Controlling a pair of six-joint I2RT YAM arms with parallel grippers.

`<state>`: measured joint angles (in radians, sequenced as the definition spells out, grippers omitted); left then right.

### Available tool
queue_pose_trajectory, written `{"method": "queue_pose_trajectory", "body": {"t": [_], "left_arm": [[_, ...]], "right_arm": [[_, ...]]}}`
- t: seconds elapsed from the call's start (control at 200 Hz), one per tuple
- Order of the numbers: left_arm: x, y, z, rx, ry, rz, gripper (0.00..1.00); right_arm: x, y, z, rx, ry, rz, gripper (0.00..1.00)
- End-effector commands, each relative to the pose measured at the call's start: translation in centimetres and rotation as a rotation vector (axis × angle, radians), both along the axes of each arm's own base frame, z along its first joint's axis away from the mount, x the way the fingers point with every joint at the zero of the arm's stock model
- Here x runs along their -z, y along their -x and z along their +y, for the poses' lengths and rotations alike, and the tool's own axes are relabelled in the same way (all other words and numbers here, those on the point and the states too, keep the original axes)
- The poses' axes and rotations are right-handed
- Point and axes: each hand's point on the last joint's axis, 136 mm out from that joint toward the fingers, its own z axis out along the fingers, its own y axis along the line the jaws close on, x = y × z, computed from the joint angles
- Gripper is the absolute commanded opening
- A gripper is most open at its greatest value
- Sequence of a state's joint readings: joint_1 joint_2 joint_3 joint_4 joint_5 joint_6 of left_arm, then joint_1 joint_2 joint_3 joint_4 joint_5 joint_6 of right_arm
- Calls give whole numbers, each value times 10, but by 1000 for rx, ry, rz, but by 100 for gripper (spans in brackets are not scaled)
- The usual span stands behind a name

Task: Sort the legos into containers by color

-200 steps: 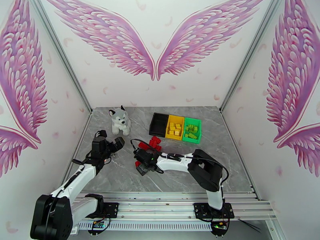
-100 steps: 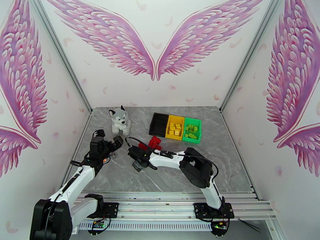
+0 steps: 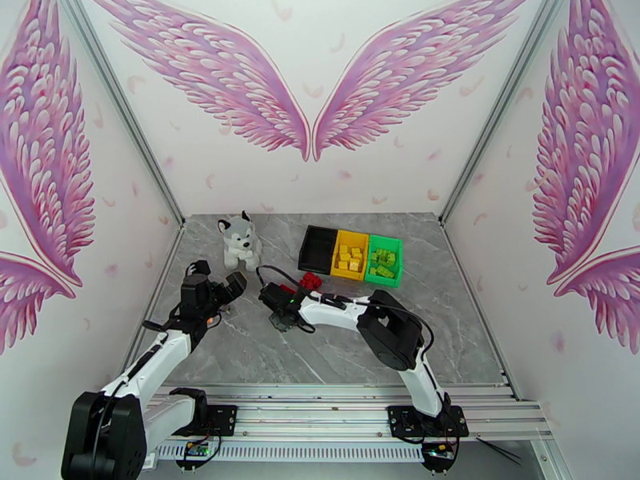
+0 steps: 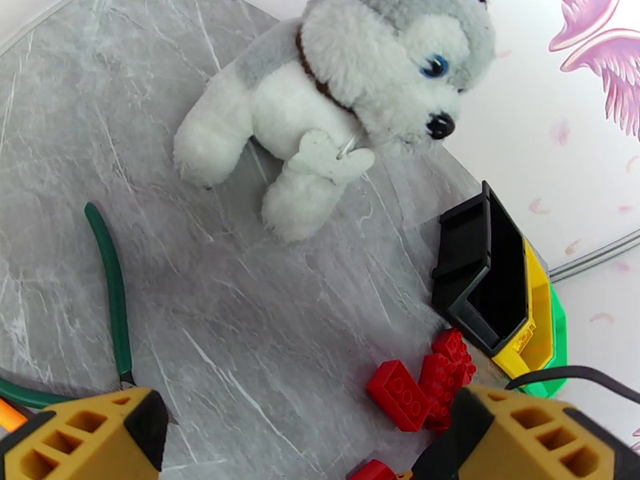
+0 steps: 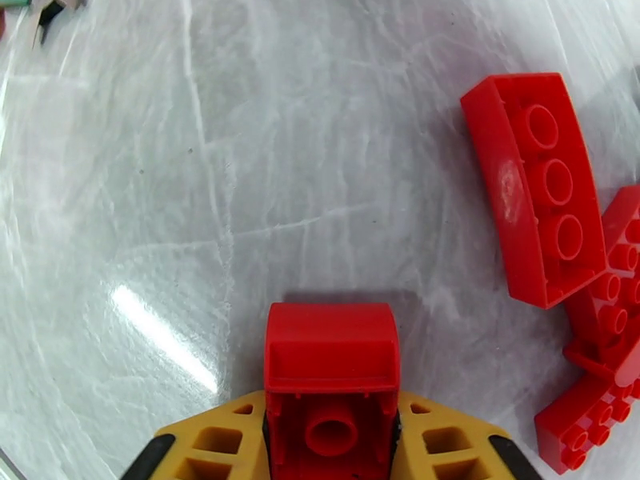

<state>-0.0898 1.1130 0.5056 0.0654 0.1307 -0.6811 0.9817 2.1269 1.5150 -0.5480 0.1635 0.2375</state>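
Right wrist view: the right fingers (image 5: 216,443) are clenched on a small red studded plastic brick (image 5: 332,354), its hollow underside facing the camera, over the grey marble-patterned table (image 5: 240,154). Just beyond and to one side lies a long red studded brick (image 5: 536,186), touching a heap of red bricks (image 5: 608,354).

Left wrist view: the left fingers (image 4: 80,442) are spread wide, grasping nothing. The red heap (image 4: 424,386) sits on the table close to one finger, just in front of a black plastic bin (image 4: 472,274). A grey and white plush husky (image 4: 320,130) sits farther off, and a pair of green-handled pliers lies nearby.

Top external view: the black bin (image 3: 318,251), yellow bin (image 3: 352,233) and green bin (image 3: 386,238) stand joined in a row. Yellow bricks (image 3: 350,259) fill the yellow one, green bricks (image 3: 384,264) the green.
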Motion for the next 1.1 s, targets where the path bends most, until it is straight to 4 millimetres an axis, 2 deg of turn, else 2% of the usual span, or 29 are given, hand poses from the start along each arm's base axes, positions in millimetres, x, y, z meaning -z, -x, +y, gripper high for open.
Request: {"method": "queue_pose_trajectory", "body": {"t": [0.0, 0.11, 0.275, 0.495, 0.685, 0.88, 0.97, 1.095], "left_arm": [[5, -1, -5, 20, 28, -2, 99], [3, -1, -9, 41, 34, -18, 99], [-5, -1, -24, 94, 31, -51, 99], [-13, 1, -50, 175, -10, -77, 99], [-19, 5, -82, 265, -46, -97, 99], [-22, 11, -105, 327, -111, -116, 99], [-20, 11, -112, 345, -121, -110, 99], [-15, 10, -119, 367, -131, -97, 99]], "right_arm": [[-19, 2, -2, 16, -61, 11, 27], [-41, -2, -7, 31, -95, -22, 24], [-69, -19, -27, 101, -114, -66, 22], [-106, -58, -67, 271, -182, -127, 22], [-137, -103, -98, 426, -262, -191, 22], [-146, -146, -117, 535, -296, -222, 23], [-151, -165, -121, 561, -288, -256, 27], [-146, -188, -125, 588, -259, -262, 30]]}}
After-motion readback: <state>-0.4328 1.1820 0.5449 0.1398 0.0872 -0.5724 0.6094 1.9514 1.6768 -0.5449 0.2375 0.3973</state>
